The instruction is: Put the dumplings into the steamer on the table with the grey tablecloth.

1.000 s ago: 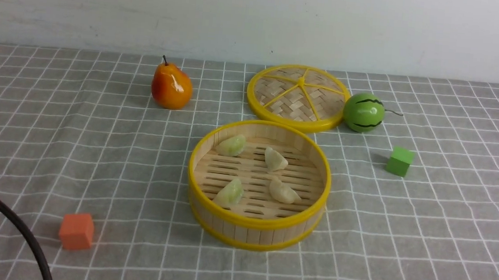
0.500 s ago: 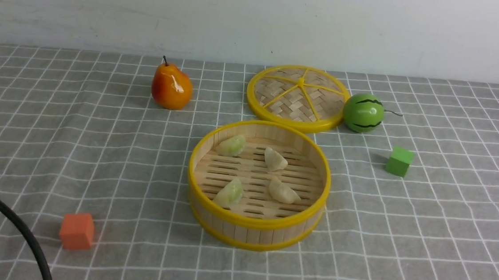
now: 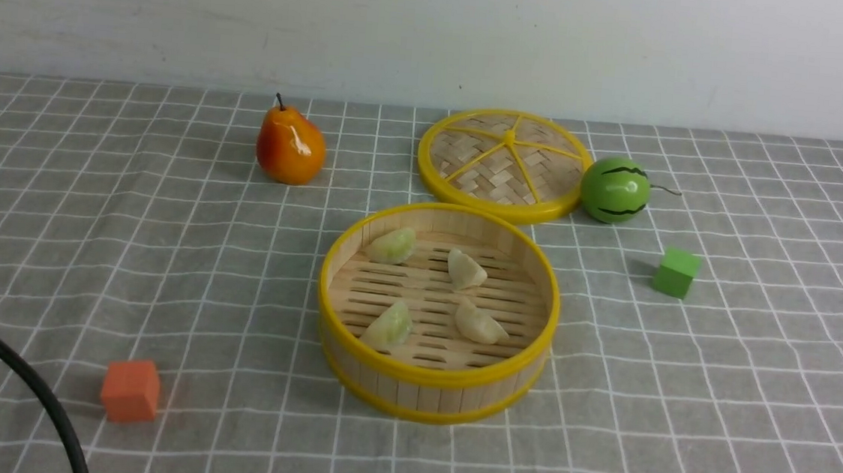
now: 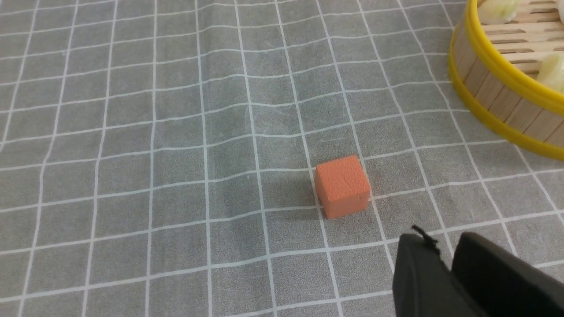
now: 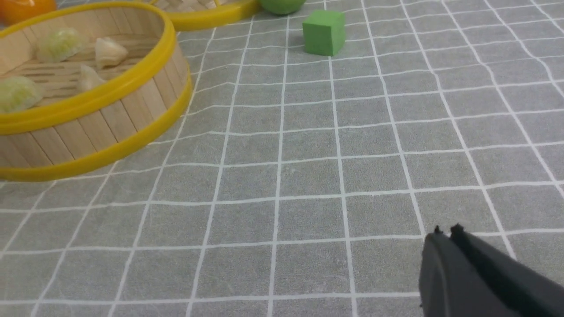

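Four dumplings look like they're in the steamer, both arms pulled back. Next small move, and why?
Probably none beyond parking: all four dumplings lie on the steamer floor, none on the tablecloth. The left gripper and right gripper hold nothing, so I'd hold both arms back.

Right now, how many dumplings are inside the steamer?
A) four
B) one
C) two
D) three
A: the front view shows all four dumplings on the slatted floor of the steamer, two pale green and two cream-white, with none on the grey tablecloth.
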`<state>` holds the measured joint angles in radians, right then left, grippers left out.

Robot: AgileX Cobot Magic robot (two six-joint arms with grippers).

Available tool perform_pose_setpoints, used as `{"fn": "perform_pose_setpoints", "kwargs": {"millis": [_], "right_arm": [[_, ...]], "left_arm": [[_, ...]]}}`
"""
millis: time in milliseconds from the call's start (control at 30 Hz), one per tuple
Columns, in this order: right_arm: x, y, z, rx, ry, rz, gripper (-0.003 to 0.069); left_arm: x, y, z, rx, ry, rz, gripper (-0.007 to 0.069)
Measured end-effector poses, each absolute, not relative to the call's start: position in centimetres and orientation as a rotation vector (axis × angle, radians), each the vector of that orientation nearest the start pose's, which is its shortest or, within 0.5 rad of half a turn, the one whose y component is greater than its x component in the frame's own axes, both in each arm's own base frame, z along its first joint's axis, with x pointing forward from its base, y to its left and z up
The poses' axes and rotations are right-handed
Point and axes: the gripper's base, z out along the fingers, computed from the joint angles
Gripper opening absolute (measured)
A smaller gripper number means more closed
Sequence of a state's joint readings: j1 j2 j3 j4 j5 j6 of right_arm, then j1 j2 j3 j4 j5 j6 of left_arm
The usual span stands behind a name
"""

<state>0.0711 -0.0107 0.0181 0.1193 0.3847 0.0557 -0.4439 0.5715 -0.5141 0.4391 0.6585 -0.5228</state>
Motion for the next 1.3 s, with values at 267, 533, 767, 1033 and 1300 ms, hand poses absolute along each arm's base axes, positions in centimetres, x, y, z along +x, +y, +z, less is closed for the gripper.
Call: {"fn": "perform_pose_setpoints", "kwargs": {"millis": [267, 533, 767, 1033, 1300], "right_arm": [[5.2, 1.0, 17.4, -0.076, 1.871, 0.137, -0.0004], [5.2, 0.7, 17.3, -0.151, 1.868, 0.041, -0.0002], [5.2, 0.6, 17.3, -0.17, 1.868, 0.011, 0.0002], [5.2, 0.6, 17.3, -0.174, 1.867, 0.008, 0.0011], [5.2, 0.6, 17.3, -0.176, 1.868, 0.005, 0.0022]], "left_arm": [[10.7, -2.4, 28.9, 0.143, 2.126, -0.077, 0.0111], [10.7, -2.4, 28.9, 0.143, 2.126, -0.077, 0.0116], [10.7, -2.4, 28.9, 0.143, 2.126, -0.077, 0.0122], [10.7, -2.4, 28.9, 0.143, 2.126, -0.077, 0.0129], [10.0, -2.3, 27.9, 0.157, 2.093, -0.099, 0.0137]]}}
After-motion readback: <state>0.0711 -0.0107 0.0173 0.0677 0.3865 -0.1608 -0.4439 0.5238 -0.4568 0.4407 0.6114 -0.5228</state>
